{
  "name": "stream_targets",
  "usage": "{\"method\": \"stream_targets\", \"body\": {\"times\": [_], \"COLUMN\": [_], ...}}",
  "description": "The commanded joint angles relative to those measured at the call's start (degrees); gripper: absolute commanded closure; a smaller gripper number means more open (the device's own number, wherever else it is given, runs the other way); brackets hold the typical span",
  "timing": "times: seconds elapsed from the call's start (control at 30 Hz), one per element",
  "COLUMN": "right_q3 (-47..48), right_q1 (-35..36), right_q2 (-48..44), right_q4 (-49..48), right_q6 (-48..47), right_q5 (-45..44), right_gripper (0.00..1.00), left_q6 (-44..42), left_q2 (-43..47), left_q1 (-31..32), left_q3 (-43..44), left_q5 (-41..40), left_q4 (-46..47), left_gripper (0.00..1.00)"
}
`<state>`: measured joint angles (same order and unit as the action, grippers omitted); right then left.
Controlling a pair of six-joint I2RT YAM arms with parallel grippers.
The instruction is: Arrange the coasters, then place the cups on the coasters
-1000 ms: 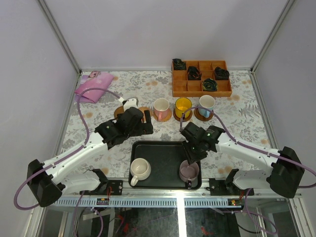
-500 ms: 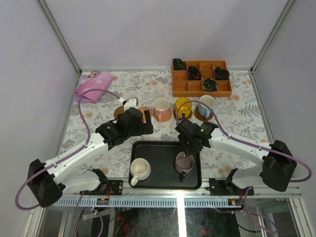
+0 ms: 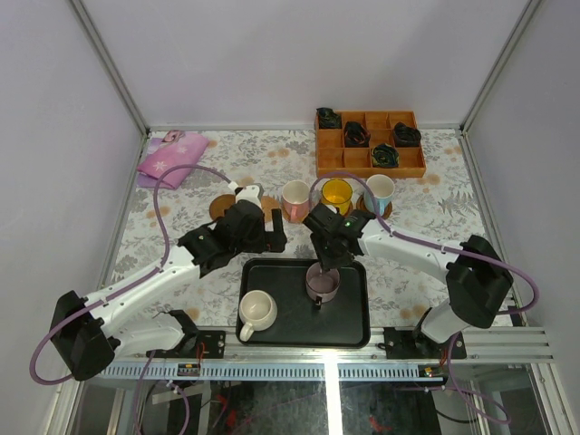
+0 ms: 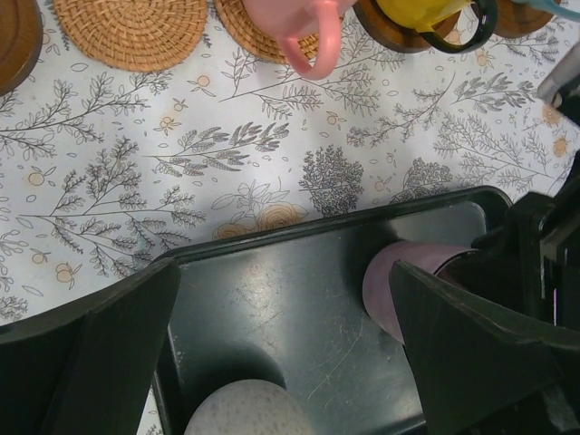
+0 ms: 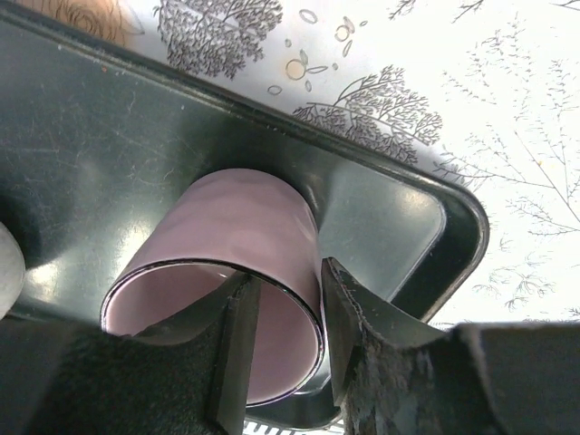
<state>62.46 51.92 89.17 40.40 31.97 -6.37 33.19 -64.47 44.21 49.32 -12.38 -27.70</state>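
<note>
**Item 1: mauve cup** (image 5: 227, 227). You will find it over the far middle of the black tray (image 3: 272, 272), tilted, with its mouth toward the right wrist camera. Whether its base is clear of the tray floor cannot be told.

**Item 2: right gripper** (image 5: 283, 335). It is narrowed onto the mauve cup's wall at the rim, 1 finger inside and 1 outside. Count this cup as held.

**Item 3: cream cup** (image 3: 257, 311). It stands upright in the tray at 8 o'clock from the mauve cup, well apart from both grippers.

**Item 4: placed cups.** The pink cup (image 3: 295, 198) is at 11 o'clock, the yellow cup (image 3: 336, 194) at 12 and the light blue cup (image 3: 380, 188) at 1. Each sits on 1 of the occupied coasters (image 4: 254, 36).

**Item 5: bare coasters.** Both lie at 10 o'clock. The woven tan coaster (image 4: 131, 27) is just beside the pink cup's, and the dark brown coaster (image 3: 220, 207) ends the row on the left.

**Item 6: left gripper** (image 4: 285, 362). Its jaws are spread wide and hold nothing, and it hangs over the tray's far-left rim.

**Item 7: surroundings.** An orange compartment box (image 3: 370, 143) is at 1 o'clock near the back, and a pink cloth (image 3: 170, 156) is at 10 o'clock.

**Status, as you may judge it:** the 5 coasters look laid out in 1 row, and 3 of 5 cups are seated. That leaves 2 cups, the mauve one in hand and the cream one in the tray, with 2 coasters free for them.
</note>
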Motion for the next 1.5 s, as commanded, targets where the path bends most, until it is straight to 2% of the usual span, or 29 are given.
{"method": "stream_targets", "body": {"times": [0.0, 0.2, 0.4, 0.47, 0.63, 0.73, 0.83, 1.03, 1.2, 1.47], "right_q3": [2.38, 0.81, 1.09, 1.42, 3.81, 4.61, 4.37, 2.98, -2.01, -2.93], "right_q1": [-3.29, -9.10, -9.65, -9.65, -9.65, -9.66, -9.66, -9.67, -9.65, -9.67], "right_q2": [0.26, -1.27, -1.87, -2.85, -6.35, -8.79, -11.37, -15.43, -19.85, -23.82], "right_q4": [-0.61, -4.56, -4.45, -3.31, 1.61, 3.99, 5.61, 10.61, 11.97, 12.37], "right_q6": [1.61, 2.57, 1.95, 1.19, -1.10, -1.06, -0.17, 0.63, 0.54, 0.54], "right_q5": [-0.01, 5.57, 7.28, 7.21, 6.06, 4.42, 2.04, 0.04, -1.84, -3.89], "right_gripper": [0.60, 0.60, 0.60, 0.56, 0.34, 0.30, 0.31, 0.55, 0.57, 0.57], "left_q6": [-2.70, -3.97, -5.51, -6.35, -8.48, -8.99, -8.94, -7.13, -6.23, -3.88], "left_q2": [0.95, 0.72, 0.65, 0.83, 0.22, -0.58, -1.44, -3.79, -5.67, -14.17], "left_q1": [-0.34, -0.33, -0.07, 0.64, 4.96, 8.49, 12.23, 17.74, 21.54, 25.37], "left_q3": [-1.08, -1.42, -1.55, -1.68, -0.63, -0.03, -0.05, -0.39, -0.46, 2.41], "left_q5": [2.70, 4.45, 7.05, 8.02, 10.36, 11.78, 11.92, 9.56, 9.50, 4.78], "left_q4": [4.42, 5.67, 6.16, 6.70, 7.14, 7.14, 7.14, 6.81, 9.12, 9.91], "left_gripper": [0.00, 0.00, 0.00, 0.00, 0.00, 0.00, 0.00, 0.00, 0.00, 0.00]}}
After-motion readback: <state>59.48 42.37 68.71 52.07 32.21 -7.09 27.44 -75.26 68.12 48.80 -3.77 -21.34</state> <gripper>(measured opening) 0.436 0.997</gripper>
